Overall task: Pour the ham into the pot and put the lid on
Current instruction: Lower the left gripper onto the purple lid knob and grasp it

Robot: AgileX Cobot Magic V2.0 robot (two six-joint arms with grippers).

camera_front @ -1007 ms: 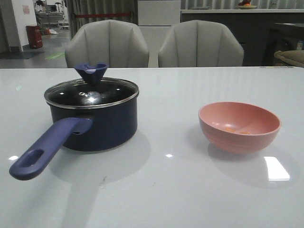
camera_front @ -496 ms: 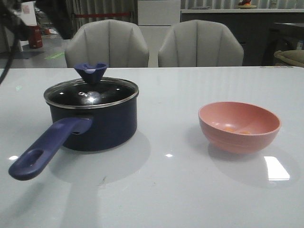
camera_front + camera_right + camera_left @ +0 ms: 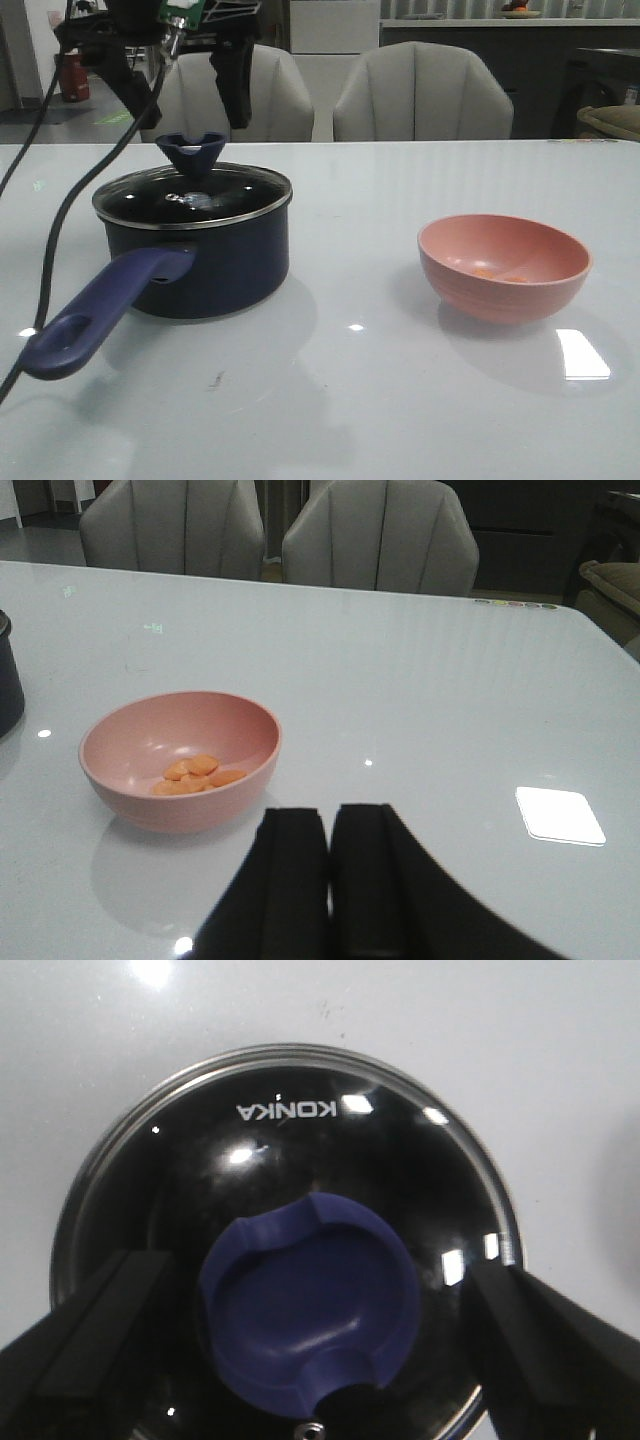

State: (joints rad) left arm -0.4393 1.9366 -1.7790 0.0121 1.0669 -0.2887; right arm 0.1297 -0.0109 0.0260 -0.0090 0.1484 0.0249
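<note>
Seen from the front, a round glass lid with a steel rim and dark blue flared knob (image 3: 192, 180) is sitting on the dark navy round saucepan (image 3: 200, 265) at the white table's (image 3: 330, 400) left, while the left gripper (image 3: 185, 85) is hanging above it, fingers spread wide and gripping nothing. The left wrist view is showing those fingers flanking the knob without touching. In the right wrist view, small orange-pink ham chunks (image 3: 196, 774) are lying in a pink round bowl (image 3: 180, 757), and the right gripper (image 3: 328, 875) is idling nearby, fingers nearly together and empty.
</note>
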